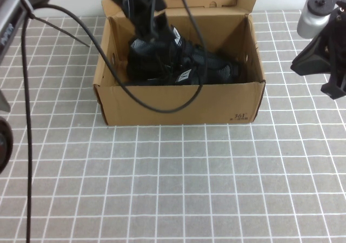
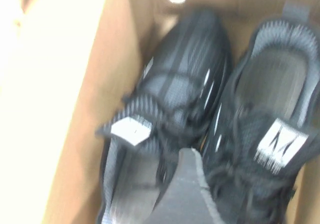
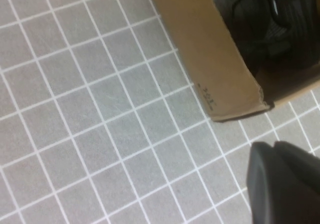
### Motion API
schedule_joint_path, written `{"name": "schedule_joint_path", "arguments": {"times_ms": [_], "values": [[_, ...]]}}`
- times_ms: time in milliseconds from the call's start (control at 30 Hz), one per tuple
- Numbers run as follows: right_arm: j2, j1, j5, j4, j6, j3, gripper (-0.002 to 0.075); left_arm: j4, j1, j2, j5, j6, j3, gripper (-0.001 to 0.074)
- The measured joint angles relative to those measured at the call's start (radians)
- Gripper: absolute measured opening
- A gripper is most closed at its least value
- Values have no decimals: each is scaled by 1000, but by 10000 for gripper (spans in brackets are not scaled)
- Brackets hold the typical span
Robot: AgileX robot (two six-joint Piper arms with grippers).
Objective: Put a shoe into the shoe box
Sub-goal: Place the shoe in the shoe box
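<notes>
The left gripper point(image 1: 145, 29) reaches down into the left end of the shoe box point(image 1: 178, 105), just above the shoes; it is open, with dark arm parts and a looping black cable point(image 1: 162, 105) near it. The box sits open on the grey tiled tabletop point(image 1: 178, 189), its lid flap standing up at the far side and small black print near the right end of its front wall.

Inside lie 2 black sneakers side by side. In the left wrist view the shoe point(image 2: 165, 114) rests against the box's side wall, a small white label on its tongue and thin white dashes on its side. The twin shoe point(image 2: 265, 134) lies just beside it, touching, with a striped white label.

The right gripper point(image 1: 332, 72) hangs above the tabletop, apart from the box's right end; its state cannot be told.
</notes>
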Motion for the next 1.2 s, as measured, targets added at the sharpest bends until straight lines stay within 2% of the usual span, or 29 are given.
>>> {"name": "schedule_joint_path", "arguments": {"times_ms": [100, 200, 367, 567, 767, 900, 1200], "values": [[0, 0, -4, 8, -12, 0, -16, -76, 0, -6, 0, 0, -9, 514], [0, 0, -12, 9, -14, 0, -16, -117, -4, -5, 2, 0, -9, 459], [1, 0, -28, 7, 7, 0, -16, -92, -10, -5, 3, -66, -9, 318], [1, -36, -101, -1, 122, 0, -16, -18, -10, -5, 6, -225, -9, 249], [5, -58, -122, -1, 183, 0, -16, 119, -10, -5, 6, -408, -19, 49], [11, -60, -133, 18, 208, 0, -16, 170, -10, -5, 6, -474, -18, 9], [20, -60, -156, 93, 266, -7, -16, 213, -10, -33, 8, -532, -21, 0]]}}
